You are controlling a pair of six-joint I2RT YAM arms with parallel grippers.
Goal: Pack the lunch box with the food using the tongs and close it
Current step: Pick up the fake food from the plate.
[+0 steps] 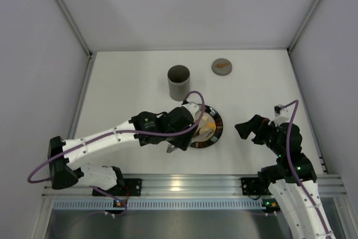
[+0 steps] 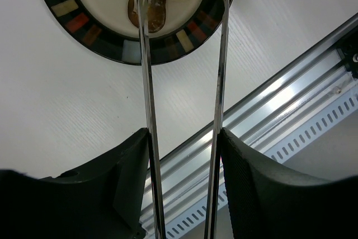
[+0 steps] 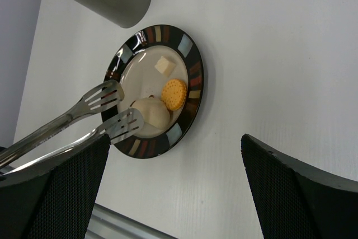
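Food [image 1: 206,126]: small bits on the plate. A cream lump [image 3: 152,113] at the near side, a round orange cracker [image 3: 174,93] touching its right side, a pale cube [image 3: 164,65] farther back, and a brown bit [image 2: 148,12] seen only from the left wrist.
Plate [image 3: 193,76]: dark rim with colored blocks, in the middle of the bench [image 1: 128,82], between the two hands.
Tongs [image 3: 103,95]: tips spread apart, low over the left side of the plate. Near tip just beside the cream lump; touching or not, hard to tell.
Left hand [image 2: 183,144]: pressed onto the two thin arms of the tongs from outside, pinching them partway in.
Lunch box [image 1: 179,82]: standing up with its mouth open, far and a little left of the plate, apart from it.
Lid [image 1: 222,66]: flat on the bench, far, to the right of the lunch box.
Right hand [image 1: 246,130]: spread wide, holding nothing, hanging to the right of the plate.
Step now: most likely picking up a bit of food, probably the cream lump.
Doing it well: put one tip on each side of the lump. Go low, almost onto the plate. Squeeze slowly and only enough to hold. Lift straight up.
Watch out: a round lump, likely to roll or pop out under a hard squeeze. Keep off the cracker next to it. Let go only right over the mouth of the lunch box.
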